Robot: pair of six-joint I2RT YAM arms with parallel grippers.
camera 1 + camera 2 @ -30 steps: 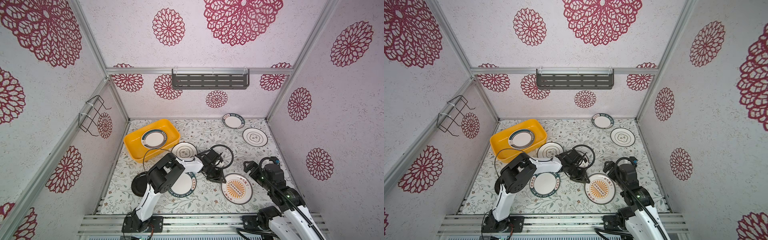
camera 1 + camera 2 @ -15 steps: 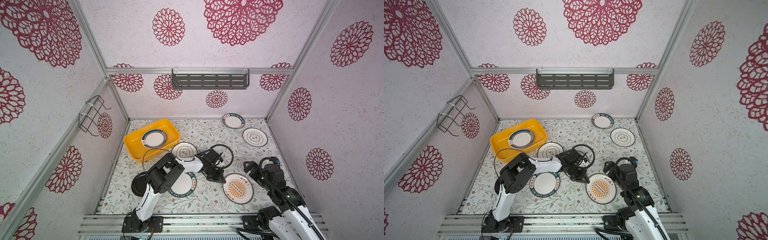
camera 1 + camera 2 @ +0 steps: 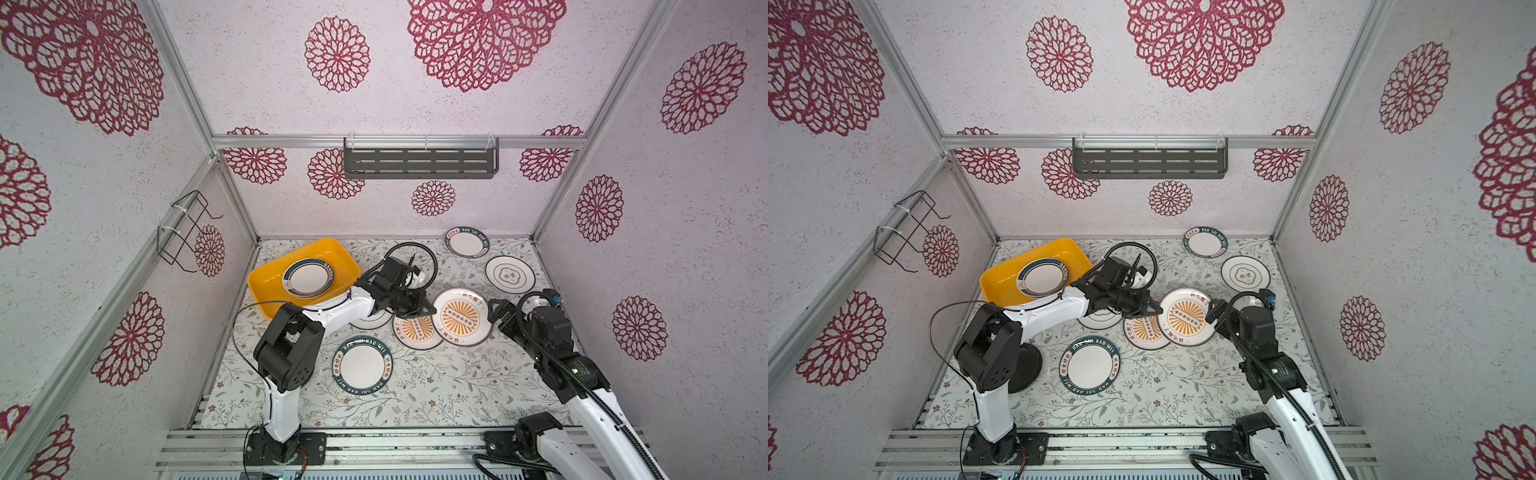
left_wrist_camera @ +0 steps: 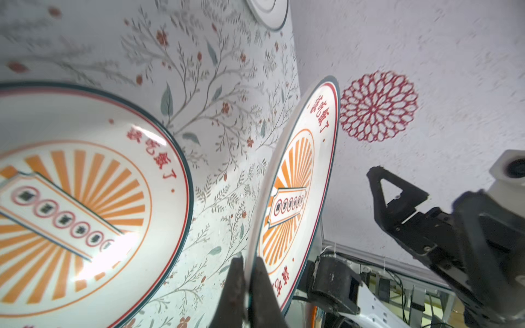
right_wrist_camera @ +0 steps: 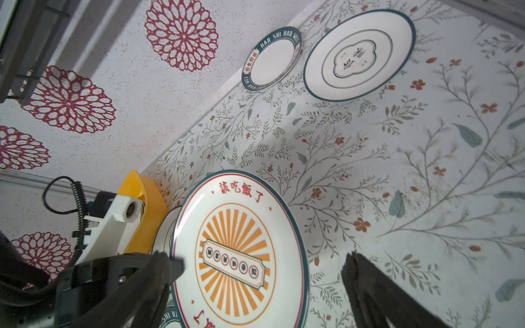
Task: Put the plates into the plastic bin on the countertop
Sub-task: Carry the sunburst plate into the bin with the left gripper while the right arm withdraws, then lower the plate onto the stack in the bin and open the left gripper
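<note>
My left gripper [image 3: 430,310] [image 4: 248,279] is shut on the rim of an orange sunburst plate [image 3: 461,318] [image 4: 295,184] and holds it tilted above the countertop [image 3: 436,386]. A second sunburst plate [image 3: 415,332] [image 4: 85,198] lies flat below and beside it. The yellow plastic bin [image 3: 266,284] [image 3: 994,284] sits at the back left with one teal-rimmed plate [image 3: 308,277] inside. My right gripper [image 3: 496,311] [image 5: 258,267] stands open, just right of the held plate [image 5: 235,250], with nothing in it.
More plates lie on the countertop: a teal-rimmed one [image 3: 362,365] in front, another [image 3: 466,242] at the back right, a flower-outline one [image 3: 508,273] beside it. Another plate [image 3: 374,323] is partly under my left arm. A black plate [image 3: 1030,365] lies behind that arm's elbow. A grey shelf [image 3: 419,163] hangs on the back wall.
My left gripper has closed on the sunburst plate's rim and raised it off the countertop. A second sunburst plate now shows beneath. The right gripper stays open.
</note>
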